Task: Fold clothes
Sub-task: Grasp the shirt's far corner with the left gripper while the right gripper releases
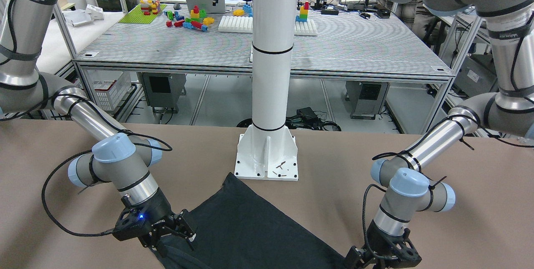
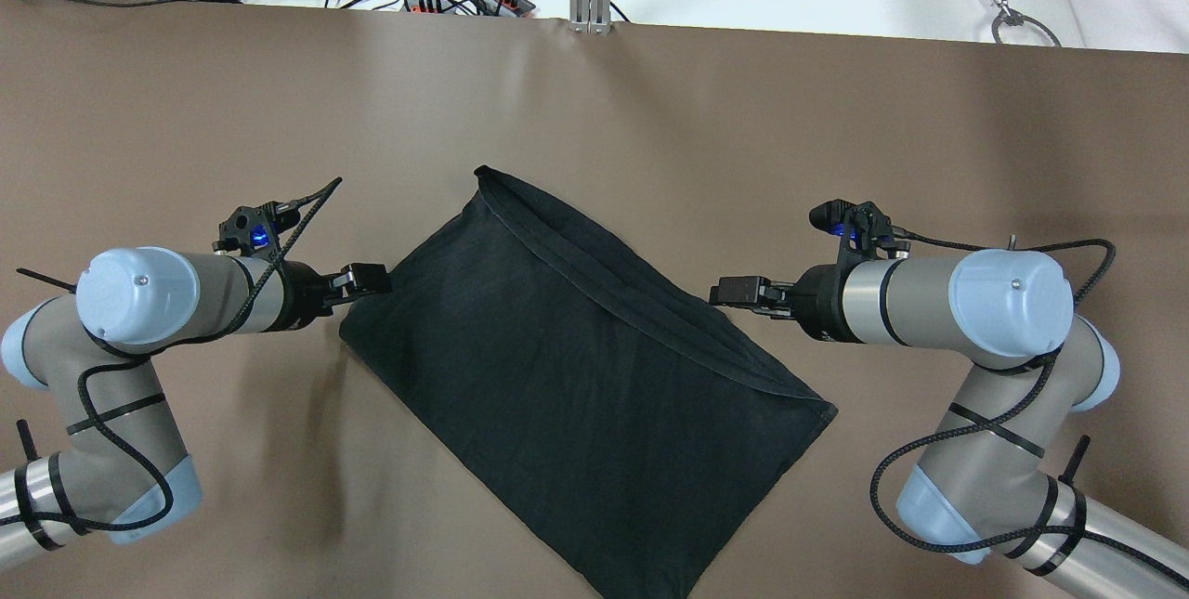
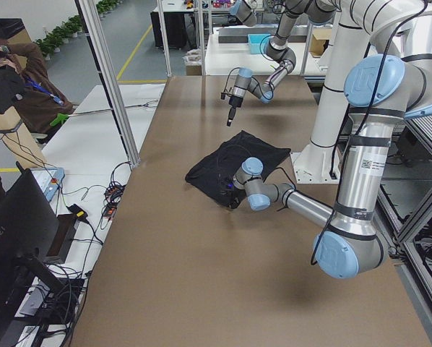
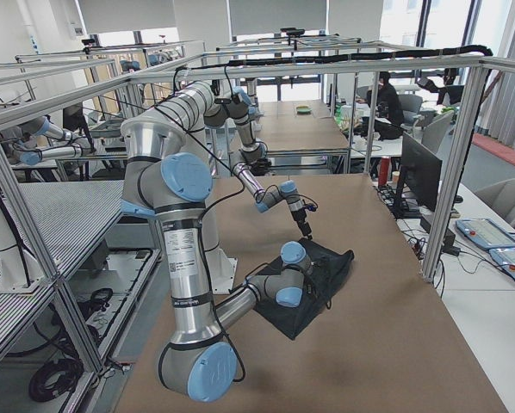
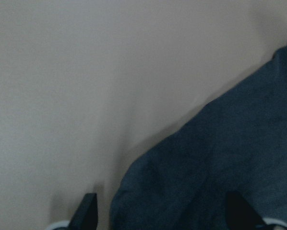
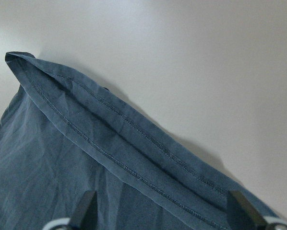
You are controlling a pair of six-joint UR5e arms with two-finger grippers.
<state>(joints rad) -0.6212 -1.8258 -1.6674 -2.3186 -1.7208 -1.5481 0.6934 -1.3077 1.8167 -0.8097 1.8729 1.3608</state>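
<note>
Your left gripper (image 2: pixel 369 278) and right gripper (image 2: pixel 734 290) sit spread wide at opposite edges of the black cloth (image 2: pixel 576 376), flat and diagonal on the table (image 2: pixel 232 97), probably lining up pinches for a fold, though contact's unclear.

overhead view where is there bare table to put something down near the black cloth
Bare table spans the far strip beyond the black cloth, plus the near patches either side of its nearest corner. Crowded: the middle band, where the left gripper and right gripper sit at the cloth's edges.
</note>
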